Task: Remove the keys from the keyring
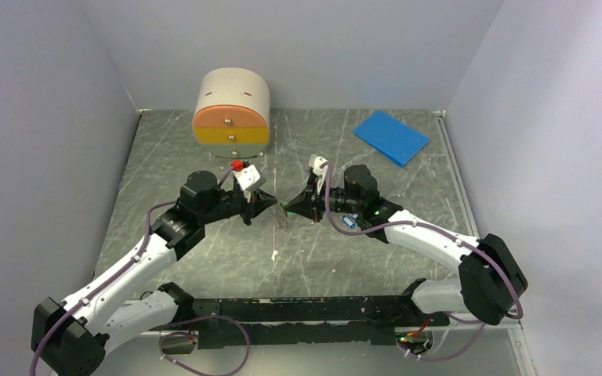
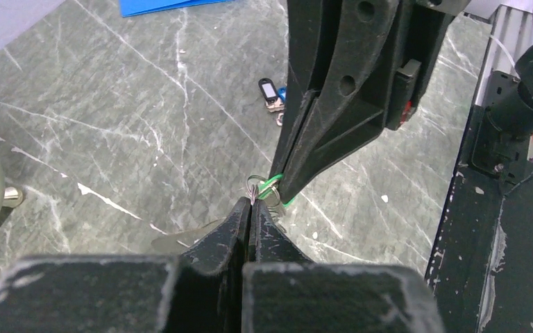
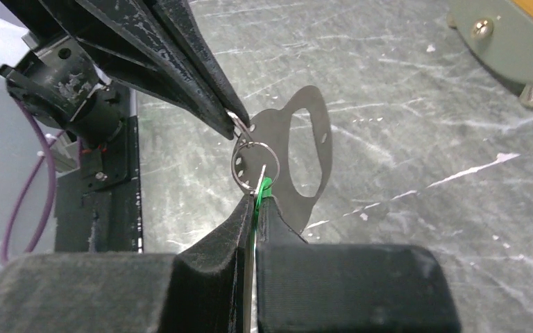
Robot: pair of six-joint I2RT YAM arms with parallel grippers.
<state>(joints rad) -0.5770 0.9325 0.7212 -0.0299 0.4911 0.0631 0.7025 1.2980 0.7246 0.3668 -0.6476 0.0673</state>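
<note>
- The left gripper (image 2: pixel 250 207) is pinched shut on the keyring (image 3: pixel 250 163), midway between the arms.
- The right gripper (image 3: pixel 255 205) clamps the green key tag (image 3: pixel 264 186), which is threaded on the ring.
- Step in hand: working the tag off. The next move likely calls for sliding it along the ring's split.

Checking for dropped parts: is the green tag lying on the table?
No, the green tag is pinched in the right gripper's shut jaws, up in the air.
</note>
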